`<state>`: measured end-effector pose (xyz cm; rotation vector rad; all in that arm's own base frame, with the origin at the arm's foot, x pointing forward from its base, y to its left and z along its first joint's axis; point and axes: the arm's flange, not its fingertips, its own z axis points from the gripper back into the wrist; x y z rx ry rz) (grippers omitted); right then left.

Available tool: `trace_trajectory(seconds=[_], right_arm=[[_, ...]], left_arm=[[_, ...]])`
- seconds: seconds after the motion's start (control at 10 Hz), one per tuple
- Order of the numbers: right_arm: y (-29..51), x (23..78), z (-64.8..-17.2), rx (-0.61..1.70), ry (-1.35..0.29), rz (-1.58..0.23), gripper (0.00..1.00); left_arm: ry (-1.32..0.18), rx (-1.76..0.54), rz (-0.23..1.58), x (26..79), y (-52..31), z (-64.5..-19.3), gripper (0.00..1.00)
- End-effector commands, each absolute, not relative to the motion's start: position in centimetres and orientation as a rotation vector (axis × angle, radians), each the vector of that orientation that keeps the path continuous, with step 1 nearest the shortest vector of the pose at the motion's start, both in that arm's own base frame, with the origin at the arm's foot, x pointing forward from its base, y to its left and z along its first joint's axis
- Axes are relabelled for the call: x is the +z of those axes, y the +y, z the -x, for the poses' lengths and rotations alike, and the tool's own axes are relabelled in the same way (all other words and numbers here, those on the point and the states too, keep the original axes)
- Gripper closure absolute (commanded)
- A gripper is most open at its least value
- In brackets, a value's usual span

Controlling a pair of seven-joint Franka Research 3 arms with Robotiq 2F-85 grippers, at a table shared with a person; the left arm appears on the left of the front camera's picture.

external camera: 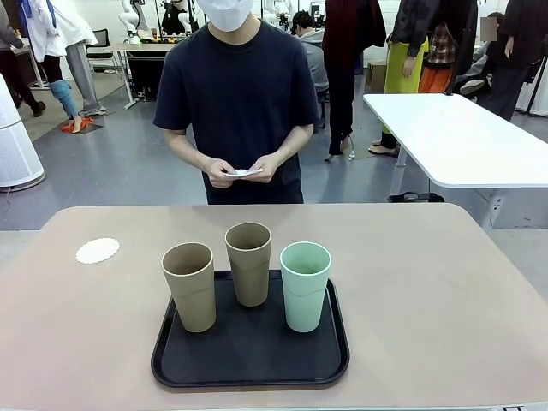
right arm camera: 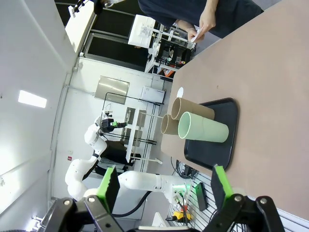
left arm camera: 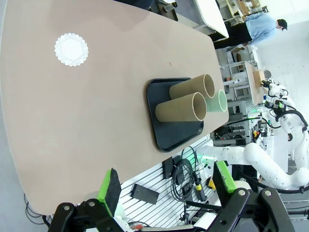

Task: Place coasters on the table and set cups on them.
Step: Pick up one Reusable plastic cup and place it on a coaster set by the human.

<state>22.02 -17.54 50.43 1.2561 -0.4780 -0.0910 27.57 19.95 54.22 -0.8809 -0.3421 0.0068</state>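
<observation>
Front view: The beige table carries a black tray at its near centre. Three cups stand upright on the tray: the left tan cup, the middle tan cup set slightly farther back, and the mint green cup on the right. None is on a coaster. One white scalloped coaster lies flat on the bare table, well apart from the tray toward the robot's left. At the far edge, the person's hands hold a thin white paper piece at waist height, above the table edge.

Left wrist view: The left gripper hangs off the table's edge, jaws spread wide, with nothing between the green pads. The coaster, the tray and all three cups lie ahead of it on the table.

Right wrist view: The right gripper is likewise spread wide and holds nothing. The mint green cup is the nearest to it, with both tan cups behind it on the tray. The coaster shows small, beyond the cups.
</observation>
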Motion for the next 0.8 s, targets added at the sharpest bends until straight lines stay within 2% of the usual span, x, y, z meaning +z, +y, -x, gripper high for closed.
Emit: trace_trajectory(seconds=[0.0,0.1,0.2,0.3,0.4,0.5,0.6,0.7], right_arm=[[-17.4,50.3,-22.2,-0.106,-0.486,-1.263,0.00],[-17.4,50.3,-22.2,-0.106,-0.486,-1.263,0.00],[-17.4,50.3,-22.2,-0.106,-0.486,-1.263,0.00],[-17.4,50.3,-22.2,-0.106,-0.486,-1.263,0.00],[-17.4,50.3,-22.2,-0.106,-0.486,-1.263,0.00],[-17.4,50.3,-22.2,-0.106,-0.486,-1.263,0.00],[-17.4,50.3,-22.2,-0.106,-0.486,-1.263,0.00],[-17.4,50.3,-22.2,-0.106,-0.486,-1.263,0.00]], left_arm=[[-0.342,0.007,0.881,54.2,19.9,-27.6,0.00],[-0.307,-0.485,0.759,56.5,17.7,-27.4,0.00],[-0.256,-0.739,0.718,59.8,14.5,-30.4,0.00],[-0.233,-0.925,0.578,60.4,12.1,-31.4,0.00],[-0.216,-1.036,0.420,59.3,10.2,-31.5,0.00],[-0.156,-1.143,0.317,57.8,7.5,-33.3,0.00],[-0.081,-1.321,0.308,55.4,4.4,-35.3,0.00],[-0.109,-1.395,0.380,53.3,3.0,-35.1,0.00]])
